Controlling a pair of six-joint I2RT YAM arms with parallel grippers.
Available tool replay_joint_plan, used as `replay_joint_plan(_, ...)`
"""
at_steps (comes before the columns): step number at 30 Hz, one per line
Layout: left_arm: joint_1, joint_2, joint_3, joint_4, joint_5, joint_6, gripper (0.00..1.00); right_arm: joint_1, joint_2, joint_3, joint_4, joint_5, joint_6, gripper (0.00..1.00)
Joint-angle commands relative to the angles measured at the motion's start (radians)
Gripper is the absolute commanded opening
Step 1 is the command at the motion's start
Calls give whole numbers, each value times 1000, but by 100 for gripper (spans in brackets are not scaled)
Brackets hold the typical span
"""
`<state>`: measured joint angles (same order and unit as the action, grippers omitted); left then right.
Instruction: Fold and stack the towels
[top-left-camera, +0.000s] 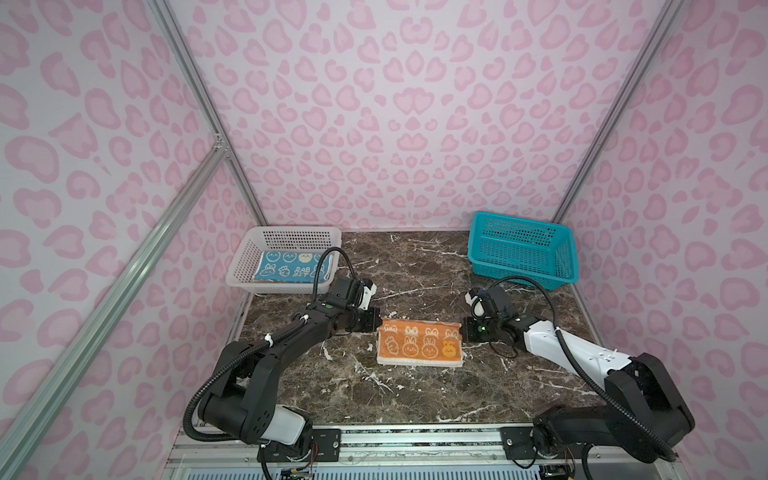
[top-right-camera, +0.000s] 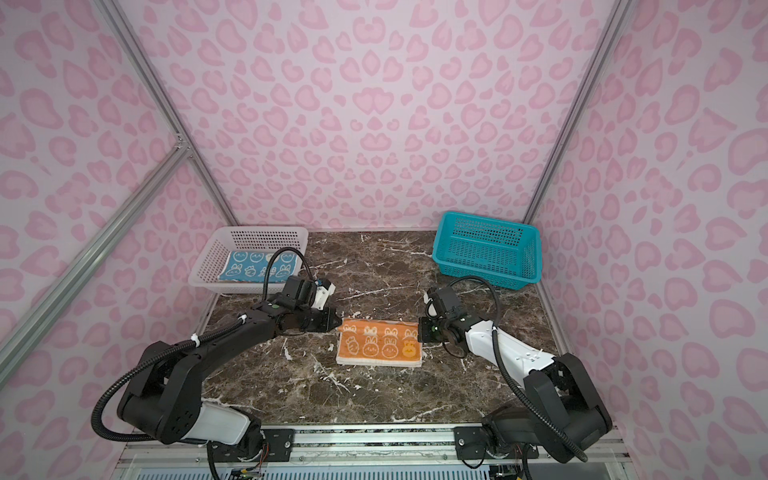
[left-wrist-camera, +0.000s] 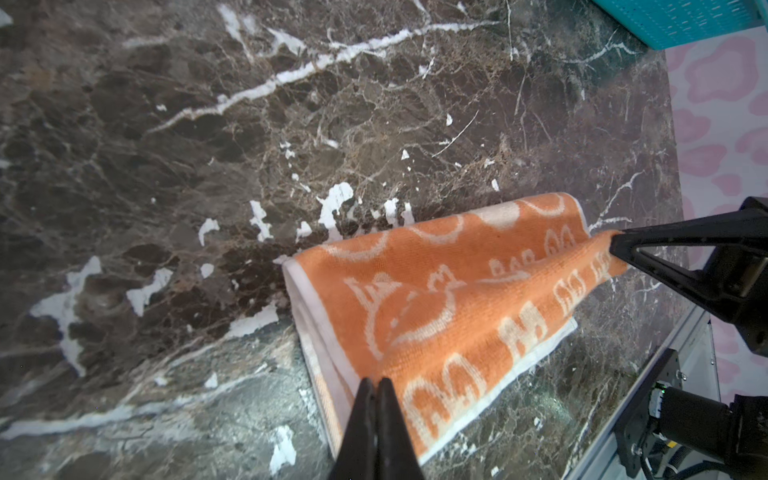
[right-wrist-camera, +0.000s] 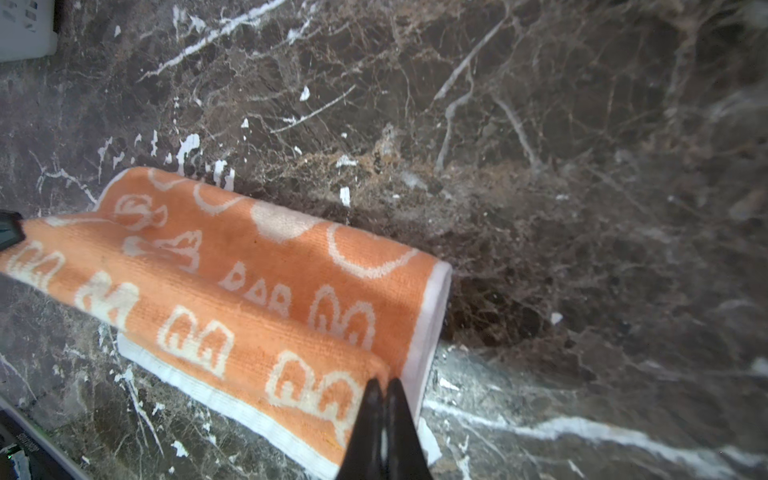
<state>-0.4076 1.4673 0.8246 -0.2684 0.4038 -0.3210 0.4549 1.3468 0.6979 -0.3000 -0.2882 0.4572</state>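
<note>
Left claw (left-wrist-camera: 376, 381), right claw (right-wrist-camera: 384, 381) low on towel (top-left-camera: 419, 344)

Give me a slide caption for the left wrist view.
Both shut, the left gripper and right gripper pinch opposite ends of the lifted edge of the orange towel on the marble table.

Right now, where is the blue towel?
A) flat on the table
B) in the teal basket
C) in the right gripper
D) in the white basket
D: the blue towel lies inside the white basket, while the left gripper and right gripper each pinch the orange towel instead.
</note>
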Motion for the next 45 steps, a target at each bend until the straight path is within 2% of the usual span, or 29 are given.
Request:
replay_joint_plan(1,-11,-13,-21,10,-19,-18,3,16,-12,-36,15,21,33,4)
replay_joint_plan(10,-41,-44,-67,20,-29,-44,3,67,-45,-87,25,33,75,5)
replay_joint_plan(16,-46,-46,-111,21,-33,-53,4,81,-57,-127,21,40,87,10)
replay_joint_plan(25,-59,-53,-154,-1,-28,-61,11,99,-145,-184,7,67,131,36)
replay_joint_plan(31,-60,-73,-154,-41,-33,-53,16,99,-211,-171,-19,96,130,37)
replay_joint_plan(35,-60,-75,-144,-57,-36,-55,18,96,-203,-131,-26,91,99,39)
replay_joint_plan(40,-61,-99,-103,-86,-74,-62,23,97,-111,-39,-41,57,44,39)
replay_joint_plan(45,-60,-87,-63,-91,-62,-78,26,118,7,27,-46,-15,16,33)
